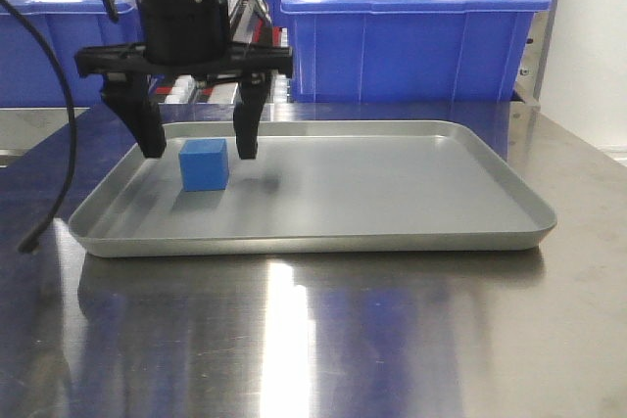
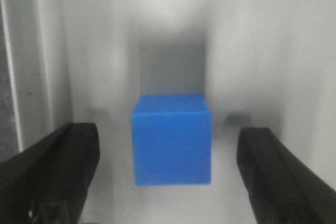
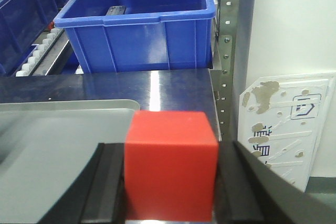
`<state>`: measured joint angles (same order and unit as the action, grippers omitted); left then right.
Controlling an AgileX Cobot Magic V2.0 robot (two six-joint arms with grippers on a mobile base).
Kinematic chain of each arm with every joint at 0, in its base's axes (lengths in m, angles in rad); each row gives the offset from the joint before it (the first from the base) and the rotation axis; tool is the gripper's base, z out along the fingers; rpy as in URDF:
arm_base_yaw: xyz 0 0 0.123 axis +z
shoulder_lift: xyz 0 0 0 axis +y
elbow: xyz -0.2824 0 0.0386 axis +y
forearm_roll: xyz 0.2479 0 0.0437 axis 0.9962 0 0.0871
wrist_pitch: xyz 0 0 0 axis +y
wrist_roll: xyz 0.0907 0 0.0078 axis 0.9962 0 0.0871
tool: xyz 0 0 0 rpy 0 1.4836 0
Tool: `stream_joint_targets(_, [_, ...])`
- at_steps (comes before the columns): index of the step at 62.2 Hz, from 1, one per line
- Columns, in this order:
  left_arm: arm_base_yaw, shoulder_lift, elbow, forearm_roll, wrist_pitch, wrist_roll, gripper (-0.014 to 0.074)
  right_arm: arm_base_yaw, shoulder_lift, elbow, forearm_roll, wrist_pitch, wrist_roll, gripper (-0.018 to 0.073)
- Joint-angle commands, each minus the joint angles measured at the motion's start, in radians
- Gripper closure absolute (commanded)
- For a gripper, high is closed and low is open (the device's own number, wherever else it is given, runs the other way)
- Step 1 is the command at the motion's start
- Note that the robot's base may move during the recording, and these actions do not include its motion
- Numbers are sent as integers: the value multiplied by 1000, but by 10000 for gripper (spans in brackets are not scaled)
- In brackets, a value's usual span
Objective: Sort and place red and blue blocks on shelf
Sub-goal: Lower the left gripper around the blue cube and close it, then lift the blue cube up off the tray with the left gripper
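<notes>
A blue block (image 1: 204, 164) sits in the left part of the silver tray (image 1: 392, 232). My left gripper (image 1: 199, 149) hangs open just above and behind it, one finger on each side. In the left wrist view the blue block (image 2: 172, 140) lies between the two black fingers (image 2: 58, 166), with a gap on both sides. My right gripper (image 3: 170, 182) is shut on a red block (image 3: 171, 163), held near the tray's right end above the steel table. The right gripper does not show in the front view.
Large blue bins (image 1: 411, 26) stand on the shelf behind the tray, one also in the right wrist view (image 3: 139, 22). A perforated shelf post (image 3: 227, 51) rises at the right. A black cable (image 1: 59, 173) hangs at the left over the steel table (image 1: 323, 340).
</notes>
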<state>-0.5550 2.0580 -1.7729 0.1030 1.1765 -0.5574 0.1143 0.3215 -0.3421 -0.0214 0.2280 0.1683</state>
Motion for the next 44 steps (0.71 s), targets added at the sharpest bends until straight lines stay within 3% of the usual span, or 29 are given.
stream_joint_targets(1, [-5,-45,-30,9,-19,-15,31,-6,3,-28,0,-82,-3,508])
stream_joint_targets(15, [-5,-45,-30,6,-19,-42,62,-6,3,-28,0,-82,-3,508])
stream_joint_targets(22, [-5,-45,-30,6,-19,-42,169,-6,3,-28,0,-82,-3,508])
stream_joint_targets(35, [-5,-45,-30,6,-19,-42,479,-6,3,-28,0,-82,-3,508])
stream_joint_targets(44, [-5,-57,-30,6,-19,-42,461,-6,3,-28,0,-82,-3,508])
